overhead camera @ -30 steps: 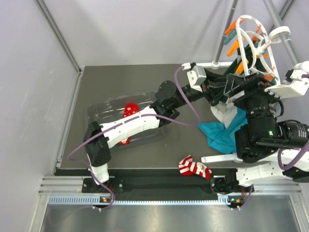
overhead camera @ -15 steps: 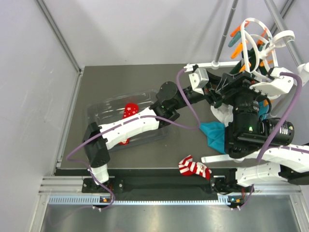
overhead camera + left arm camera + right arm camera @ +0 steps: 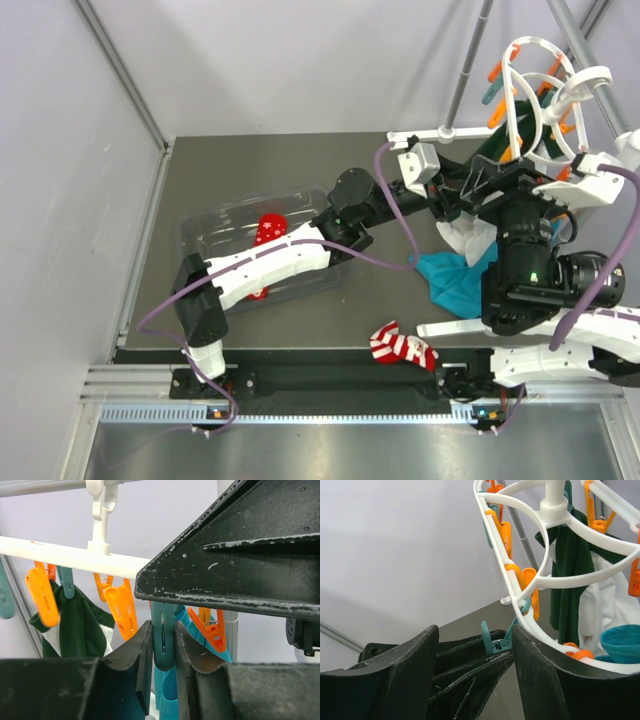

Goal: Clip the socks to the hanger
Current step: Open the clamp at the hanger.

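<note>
Striped sock (image 3: 403, 350) lies on the counter (image 3: 250, 170) by the right arm (image 3: 520, 365), far from spread right fingers (image 3: 410, 670) and left fingers (image 3: 135, 665) pinching a peg (image 3: 163, 640).

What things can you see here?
striped sock: one, red-and-white, near table edge
dotted sock: one, red, in clear tray
clear tray: one, see-through, table's left
hanger: one, white, far right
orange pegs: many, on hanger
teal peg: one gripped, more dangling
green cloth: one, pegged to hanger
white cloth: one, under hanger
teal cloth: one, under hanger
rack poles: several, grey, far right
table: one, dark grey
left gripper: one, black, shut on teal peg
right gripper: one, black, open by hanger
</note>
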